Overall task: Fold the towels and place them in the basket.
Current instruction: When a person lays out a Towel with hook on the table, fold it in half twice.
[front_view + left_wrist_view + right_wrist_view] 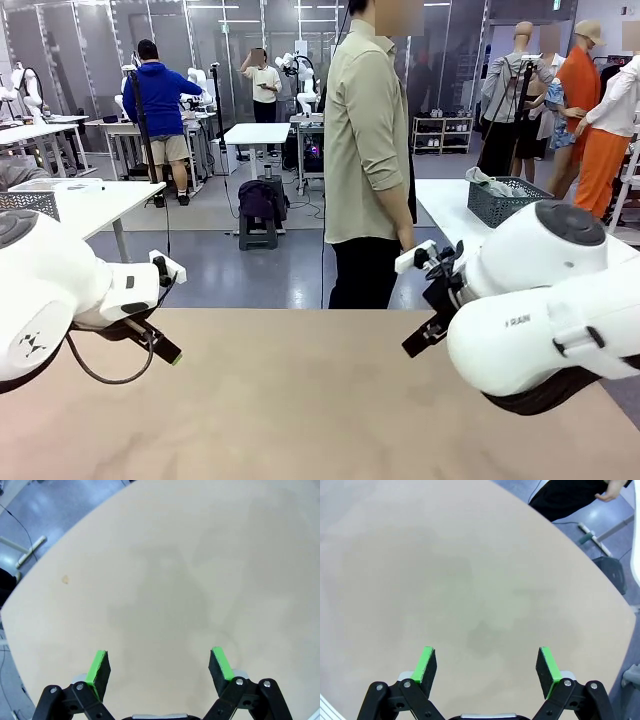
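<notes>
My left gripper [160,666] hangs open over the bare tan table [165,570], with nothing between its green pads [98,666]. My right gripper [487,666] is open as well, above the same table [445,565], and holds nothing. In the front view the left gripper [160,342] and the right gripper [428,322] hover at the table's two sides, pointing down and inward. A dark grey lattice basket [507,203] stands on a white table far behind at the right, with pale cloth heaped in it. The towels are out of view.
A person [368,150] in an olive shirt stands at the far edge of my table [300,400], turned sideways. The table's far edge and corner show in both wrist views, with grey floor beyond. Another mesh basket [25,203] sits on a white table at the far left.
</notes>
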Available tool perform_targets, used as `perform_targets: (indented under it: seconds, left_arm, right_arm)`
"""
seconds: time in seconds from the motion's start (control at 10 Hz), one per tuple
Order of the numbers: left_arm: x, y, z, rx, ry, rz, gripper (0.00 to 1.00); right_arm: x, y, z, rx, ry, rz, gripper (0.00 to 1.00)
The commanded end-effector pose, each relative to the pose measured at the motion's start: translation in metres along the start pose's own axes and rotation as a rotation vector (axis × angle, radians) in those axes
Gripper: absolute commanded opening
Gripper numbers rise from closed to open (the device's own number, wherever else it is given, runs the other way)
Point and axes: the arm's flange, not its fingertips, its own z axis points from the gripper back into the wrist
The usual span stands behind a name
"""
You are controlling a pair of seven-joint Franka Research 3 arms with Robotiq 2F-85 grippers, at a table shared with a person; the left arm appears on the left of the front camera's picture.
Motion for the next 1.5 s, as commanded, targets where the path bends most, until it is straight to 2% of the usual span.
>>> perform_targets:
  seconds: [0.0,0.1,0.4,0.6,0.8,1.1,1.4]
  left_arm:
    - [0.023,0.006,0.043,0.008,0.002,-0.036,1.00]
    - [0.036,0.008,0.073,-0.007,-0.007,-0.028,1.00]
    - [0.057,0.023,0.167,-0.107,-0.031,0.022,1.00]
    - [0.059,0.035,0.221,-0.121,-0.040,-0.011,1.00]
    - [0.046,0.057,0.266,-0.122,-0.064,-0.095,1.00]
    - [0.006,0.096,0.279,-0.233,-0.096,-0.122,1.00]
    - [-0.033,0.119,0.283,-0.301,-0.164,-0.091,1.00]
  right_arm:
    - [-0.017,-0.019,0.050,0.053,-0.010,-0.013,1.00]
    - [-0.020,-0.027,0.078,0.070,-0.030,-0.022,1.00]
    - [-0.036,-0.039,0.164,0.099,0.028,-0.107,1.00]
    - [-0.048,-0.045,0.218,0.045,0.014,-0.101,1.00]
    - [-0.056,-0.043,0.273,0.049,0.009,-0.106,1.00]
    - [-0.060,-0.043,0.311,0.053,-0.014,-0.117,1.00]
    - [-0.057,-0.048,0.319,0.073,-0.034,-0.120,1.00]
